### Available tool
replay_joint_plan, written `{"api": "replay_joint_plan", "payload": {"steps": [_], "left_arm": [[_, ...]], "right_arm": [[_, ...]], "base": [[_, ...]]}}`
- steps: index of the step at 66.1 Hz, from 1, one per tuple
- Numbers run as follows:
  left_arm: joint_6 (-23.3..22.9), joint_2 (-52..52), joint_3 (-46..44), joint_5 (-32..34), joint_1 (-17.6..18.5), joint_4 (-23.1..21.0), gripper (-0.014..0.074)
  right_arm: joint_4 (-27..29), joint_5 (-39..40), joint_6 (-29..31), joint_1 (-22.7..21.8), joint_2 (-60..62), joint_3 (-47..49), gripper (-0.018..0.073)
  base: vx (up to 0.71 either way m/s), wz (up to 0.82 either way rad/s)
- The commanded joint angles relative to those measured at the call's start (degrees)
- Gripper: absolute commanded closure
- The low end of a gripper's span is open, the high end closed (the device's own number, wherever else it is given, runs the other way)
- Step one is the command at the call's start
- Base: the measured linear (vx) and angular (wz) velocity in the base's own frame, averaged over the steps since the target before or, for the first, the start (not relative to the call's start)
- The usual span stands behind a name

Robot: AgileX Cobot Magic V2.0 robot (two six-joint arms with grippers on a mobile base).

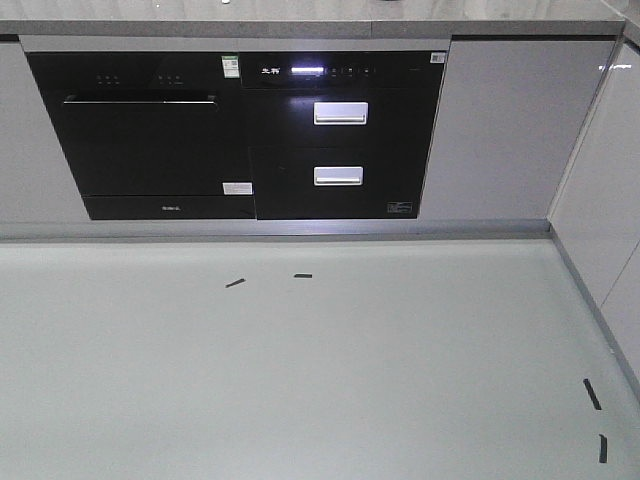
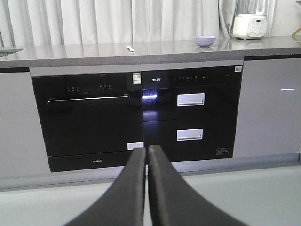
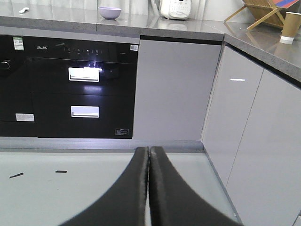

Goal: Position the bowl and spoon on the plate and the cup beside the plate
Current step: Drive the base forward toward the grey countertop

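Note:
The lavender bowl [image 2: 205, 41] stands on the grey countertop [image 2: 70, 51] above the black appliances, and it shows too in the right wrist view as the bowl [image 3: 109, 12]. A small pale spoon [image 2: 130, 48] lies on the counter left of it; the spoon [image 3: 23, 10] sits at the top left of the right wrist view. The brown paper cup [image 3: 290, 28] stands on the side counter at the right. The plate is partly in view at the wooden rack. My left gripper [image 2: 146, 151] is shut on nothing, low before the cabinets. My right gripper [image 3: 149, 151] is shut and empty too.
A white kitchen appliance [image 2: 249, 21] stands on the counter right of the bowl. A wooden rack [image 3: 263, 12] sits near the cup. Black built-in units [image 1: 235, 135] with silver drawer handles [image 1: 340, 113] face me. Black tape marks [image 1: 235, 283] lie on the pale floor [image 1: 300, 370].

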State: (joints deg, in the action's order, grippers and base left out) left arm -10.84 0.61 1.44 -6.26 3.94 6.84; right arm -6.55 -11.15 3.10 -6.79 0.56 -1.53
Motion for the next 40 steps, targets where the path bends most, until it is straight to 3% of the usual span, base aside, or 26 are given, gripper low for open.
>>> {"api": "replay_joint_plan", "payload": {"steps": [1,40], "left_arm": [[-0.5,1.0,1.7,4.1,0.0,0.0,0.0602],[-0.5,1.0,1.7,4.1,0.0,0.0,0.0602]], "right_arm": [[-0.2,4.2,0.4,-0.2,0.7,-1.0,0.0565],[-0.2,4.2,0.4,-0.2,0.7,-1.0,0.0565]], "base": [[0.04,0.02],[0.05,-0.01]]}}
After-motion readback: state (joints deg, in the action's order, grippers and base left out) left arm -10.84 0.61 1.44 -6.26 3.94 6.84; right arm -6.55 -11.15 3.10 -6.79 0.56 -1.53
